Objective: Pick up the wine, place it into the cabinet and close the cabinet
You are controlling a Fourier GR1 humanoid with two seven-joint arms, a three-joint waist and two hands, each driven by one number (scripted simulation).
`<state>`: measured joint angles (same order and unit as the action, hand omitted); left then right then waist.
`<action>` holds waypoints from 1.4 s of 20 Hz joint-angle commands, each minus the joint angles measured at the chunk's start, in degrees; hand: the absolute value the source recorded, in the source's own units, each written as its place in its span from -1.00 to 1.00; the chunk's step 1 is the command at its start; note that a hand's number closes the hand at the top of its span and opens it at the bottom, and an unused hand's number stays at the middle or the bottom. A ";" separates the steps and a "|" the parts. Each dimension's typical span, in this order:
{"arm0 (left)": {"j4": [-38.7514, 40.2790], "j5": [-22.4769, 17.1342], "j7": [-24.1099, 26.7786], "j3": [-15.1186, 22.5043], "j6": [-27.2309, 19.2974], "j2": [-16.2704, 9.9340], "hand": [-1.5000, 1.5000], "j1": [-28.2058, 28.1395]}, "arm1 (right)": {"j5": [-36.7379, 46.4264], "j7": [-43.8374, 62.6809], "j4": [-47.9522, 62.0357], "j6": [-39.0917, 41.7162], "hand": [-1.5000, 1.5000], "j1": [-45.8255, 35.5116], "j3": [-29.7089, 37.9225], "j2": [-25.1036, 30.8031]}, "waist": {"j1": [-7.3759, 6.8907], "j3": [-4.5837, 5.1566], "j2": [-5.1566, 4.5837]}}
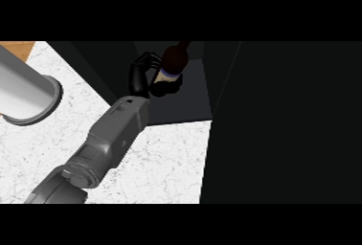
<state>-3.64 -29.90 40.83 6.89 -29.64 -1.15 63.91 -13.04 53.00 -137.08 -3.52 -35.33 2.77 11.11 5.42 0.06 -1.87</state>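
Note:
The wine bottle (175, 58) is dark brown with a pale band near its base. It stands tilted inside the dark cabinet (180, 107), above the cabinet's grey floor. My left hand (141, 76) is shut on the bottle's lower part, with fingers curled on its left side and the thumb below the band. The grey forearm (117, 131) reaches up from the lower left across the counter into the cabinet opening. The bottle's top runs out at the upper edge of the view. My right hand does not show.
A broad black panel (283, 119), seemingly the cabinet's door or side, fills the right half. A white marble counter (166, 162) lies below the cabinet. A large grey cylinder with a rim (32, 91) crosses the left edge.

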 commanded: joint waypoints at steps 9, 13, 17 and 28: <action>-0.53 -5.47 0.18 -5.09 10.99 1.14 1.00 -6.44 | -1.84 1.08 -2.58 -0.67 -1.00 -0.85 -1.31 -1.05 | 1.72 0.16 -0.23; -1.25 -6.25 3.42 -4.95 10.93 1.15 1.00 -7.89 | -1.28 -0.39 -1.93 -0.14 -1.00 1.08 -2.37 -1.95 | 2.86 0.13 -0.31; -0.80 -7.12 3.41 -4.14 13.79 1.15 1.00 -10.82 | -3.10 0.81 -1.87 0.15 -1.00 -0.51 -1.19 -1.24 | 3.00 0.14 0.14; -0.54 -9.10 4.08 -2.38 11.91 1.14 1.00 -13.44 | -2.82 -0.52 0.36 0.09 -1.00 -1.12 -1.50 -2.42 | 5.04 0.18 -0.28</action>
<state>-4.84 -38.49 44.81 3.72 -16.55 -0.37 51.89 -14.08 52.52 -136.41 -3.82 -37.31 -0.02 8.47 10.03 0.24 -1.96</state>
